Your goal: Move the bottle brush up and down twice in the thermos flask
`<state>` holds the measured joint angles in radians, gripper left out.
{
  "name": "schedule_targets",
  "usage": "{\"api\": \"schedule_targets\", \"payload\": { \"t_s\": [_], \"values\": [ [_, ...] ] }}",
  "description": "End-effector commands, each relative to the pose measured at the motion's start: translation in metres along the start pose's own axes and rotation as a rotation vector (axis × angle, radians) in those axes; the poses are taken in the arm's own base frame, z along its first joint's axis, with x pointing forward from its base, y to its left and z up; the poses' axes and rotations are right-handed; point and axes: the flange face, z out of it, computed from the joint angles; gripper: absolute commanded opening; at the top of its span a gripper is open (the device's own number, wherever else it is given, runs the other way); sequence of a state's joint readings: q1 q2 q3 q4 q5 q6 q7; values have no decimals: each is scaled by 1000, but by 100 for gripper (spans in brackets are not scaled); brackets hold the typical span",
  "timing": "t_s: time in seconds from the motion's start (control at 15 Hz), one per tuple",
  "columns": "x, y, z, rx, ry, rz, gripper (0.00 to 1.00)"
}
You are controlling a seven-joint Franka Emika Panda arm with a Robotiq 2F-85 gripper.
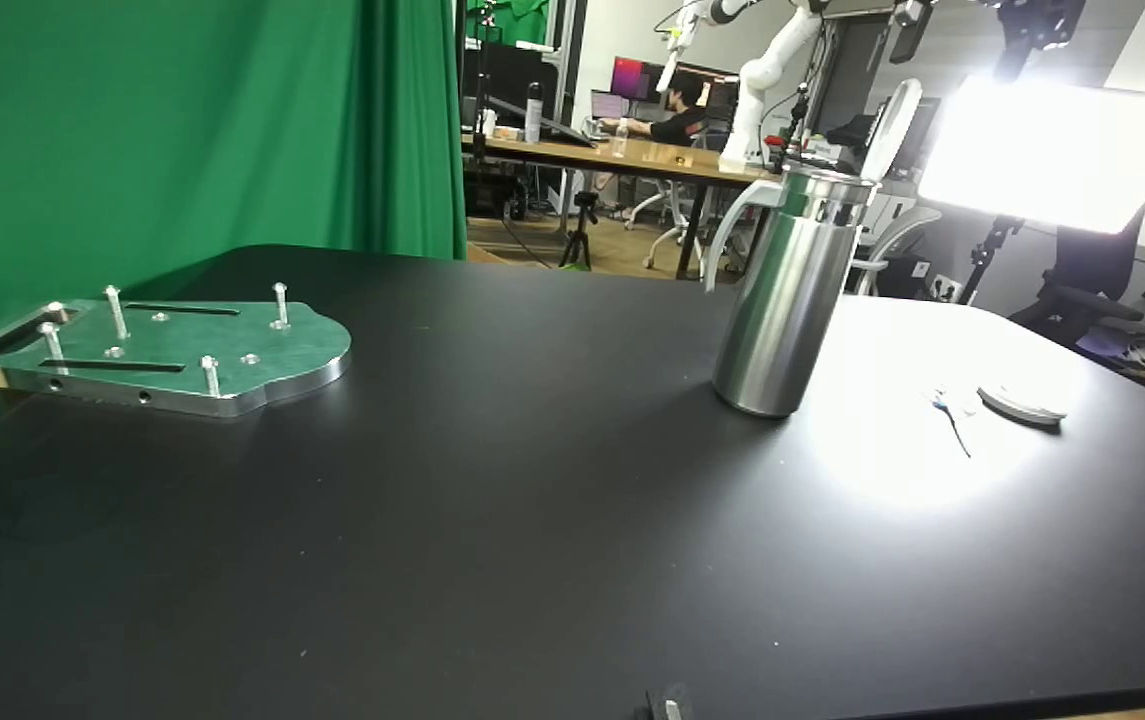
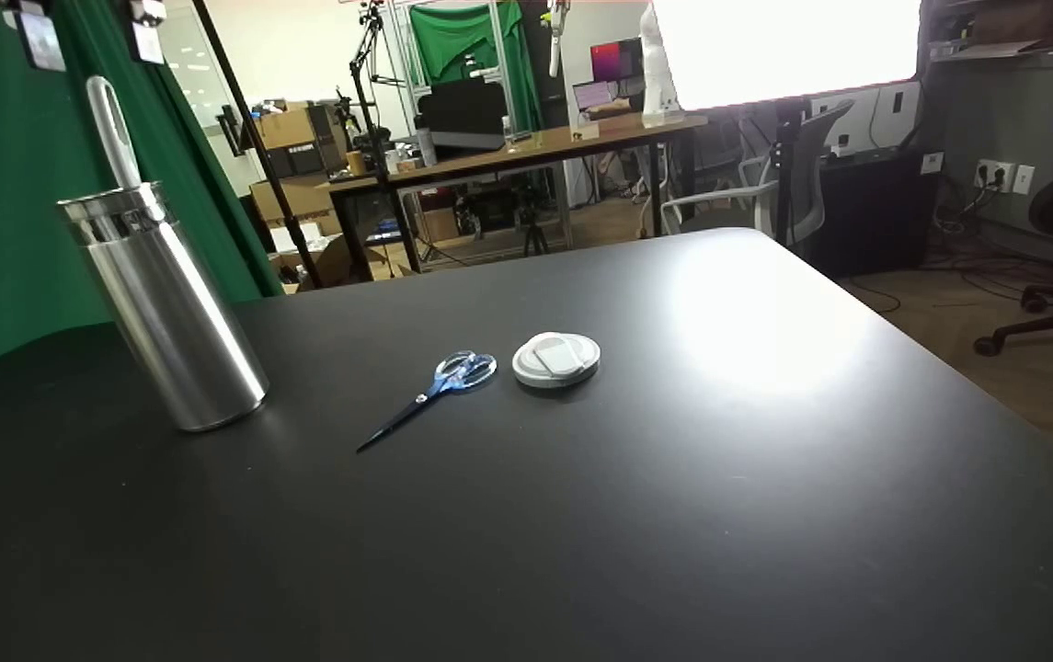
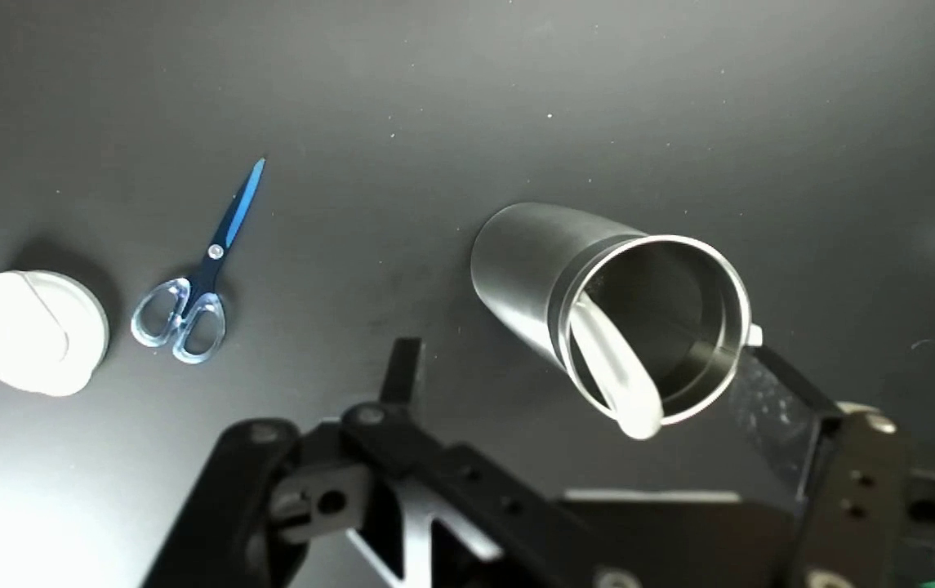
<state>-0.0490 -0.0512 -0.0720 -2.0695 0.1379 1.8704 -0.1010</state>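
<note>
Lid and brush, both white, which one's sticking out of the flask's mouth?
The brush: it slants up out of the flask, while the lid lies on the table beside the scissors.

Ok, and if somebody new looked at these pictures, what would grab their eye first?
Probably the glaring white light panel, beyond the black table in both exterior views. Next would come the tall steel thermos flask standing on that table, with what is likely the white-handled bottle brush poking out of its top. After those, the bluish scissors, lying between the flask and a round white lid.
</note>
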Motion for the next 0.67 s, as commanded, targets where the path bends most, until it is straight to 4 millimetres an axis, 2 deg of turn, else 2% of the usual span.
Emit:
{"api": "schedule_targets", "payload": {
  "t_s": [0.0, 0.33, 0.6],
  "values": [
    [8, 2, 2, -9, -2, 3, 66],
    [9, -1, 10, 1, -10, 6, 33],
    [9, -15, 9, 3, 6, -17, 5]
  ]
}}
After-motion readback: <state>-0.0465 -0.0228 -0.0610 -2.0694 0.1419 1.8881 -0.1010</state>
